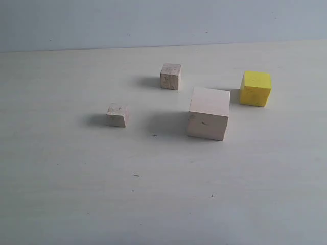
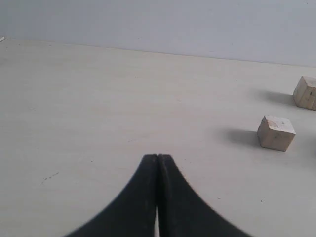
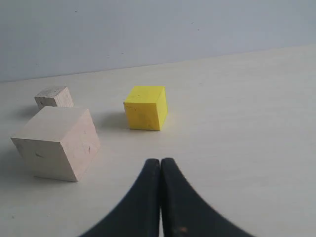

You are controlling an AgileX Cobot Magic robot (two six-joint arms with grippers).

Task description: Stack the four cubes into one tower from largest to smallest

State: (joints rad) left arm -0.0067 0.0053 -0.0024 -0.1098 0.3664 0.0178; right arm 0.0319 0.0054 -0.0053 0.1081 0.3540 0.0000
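We begin at the left, where the left gripper (image 2: 157, 159) hangs low over the pale table (image 1: 76, 194) with its two black jaws pressed flat together and nothing between them. In its wrist view two of the cubes lie ahead of it and off to one side, well clear of the tips. In the exterior view, the leftmost of the four is the nearer small cube (image 1: 116, 115), pale wood with dark specks, standing alone on the table. Next, and further back toward the light blue wall (image 1: 153, 20), we find the farther small cube (image 1: 170, 76), the same speckled wood and also on its own. To the right of both sits the large pale cube (image 1: 208, 113), flat on the table, with a small dark mark on its front face. Just beyond its far right corner, close but apart from it, stands the yellow cube (image 1: 255, 89). All four rest singly on the table, none on top of another. At the far right, the right gripper (image 3: 161, 162) has its jaws likewise closed tight on nothing, and its wrist view shows the yellow cube ahead of the tips.
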